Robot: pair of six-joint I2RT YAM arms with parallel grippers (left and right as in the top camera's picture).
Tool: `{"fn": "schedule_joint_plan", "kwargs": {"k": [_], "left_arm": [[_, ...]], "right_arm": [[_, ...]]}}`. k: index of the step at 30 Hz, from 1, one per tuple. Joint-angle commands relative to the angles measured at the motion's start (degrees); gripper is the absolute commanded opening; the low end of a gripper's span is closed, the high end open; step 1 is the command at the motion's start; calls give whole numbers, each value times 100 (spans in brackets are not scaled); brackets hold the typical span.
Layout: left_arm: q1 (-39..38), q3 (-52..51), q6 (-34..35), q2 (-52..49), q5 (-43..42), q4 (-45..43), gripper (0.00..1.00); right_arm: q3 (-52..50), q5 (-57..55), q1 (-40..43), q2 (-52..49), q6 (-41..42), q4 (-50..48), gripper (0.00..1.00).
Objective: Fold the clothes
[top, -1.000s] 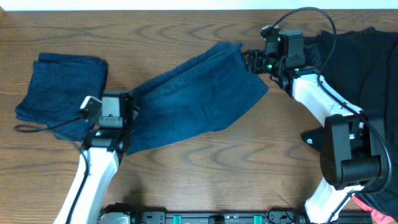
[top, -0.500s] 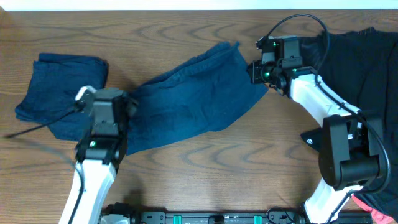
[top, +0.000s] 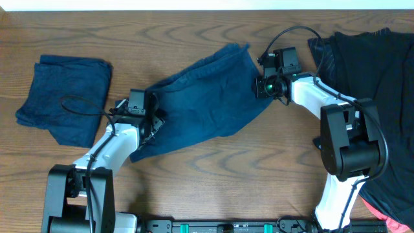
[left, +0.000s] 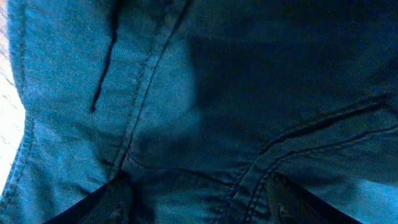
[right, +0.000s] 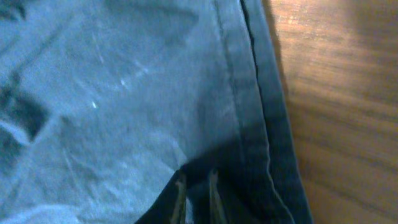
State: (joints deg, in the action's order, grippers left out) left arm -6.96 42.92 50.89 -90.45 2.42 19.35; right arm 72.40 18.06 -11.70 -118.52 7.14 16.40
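Overhead, a blue garment (top: 207, 97) lies spread on a slant across the middle of the wooden table (top: 194, 26). It sits between a folded blue cloth (top: 61, 97) on the left and a heap of black clothes (top: 381, 77) on the right. The left gripper (top: 154, 120) sits on the garment's lower-left end, and the right gripper (top: 260, 85) is at its upper-right edge. The fabric looks soft, light and limp, so it will likely sag and drag unless held at both ends. The stitched edges and corners should give the firmest hold.

Left wrist: blue fabric crossed by seams (left: 143, 81) fills the frame. The two fingers (left: 112, 199) show only as dark tips low in the picture, spread wide and pressed down against the cloth. A broad stretch of fabric lies flat between them, so nothing is pinched yet.

Right wrist: the garment's double-stitched hem (right: 249, 93) runs down the frame, with bare wood just beside it on the right. The fingers (right: 180, 196) stand very close together, with a dark ridge of cloth between them. They appear to be nipping the fabric just inside the hem. That is a sound place to hold, though so thin a pinch could slip if pulled hard.
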Motion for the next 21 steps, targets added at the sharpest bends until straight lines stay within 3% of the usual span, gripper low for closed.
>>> {"fn": "schedule_joint_plan", "kwargs": {"k": [1,6,13,21], "left_arm": [[-13,-2,-33,-149,-866,308,71],[-13,-2,-577,-149,-1488,1056,71],[-7,11,-1556,-149,-1493,1456,71],[216,463,-1749,-129,-1121,1412,72]], "right_arm": [[-20,-719,55,-107,-13,511,4],[-20,-2096,356,136,787,1696,1],[-20,-2192,791,610,894,2970,1],[-20,-2170,723,1180,894,3746,1]]}}
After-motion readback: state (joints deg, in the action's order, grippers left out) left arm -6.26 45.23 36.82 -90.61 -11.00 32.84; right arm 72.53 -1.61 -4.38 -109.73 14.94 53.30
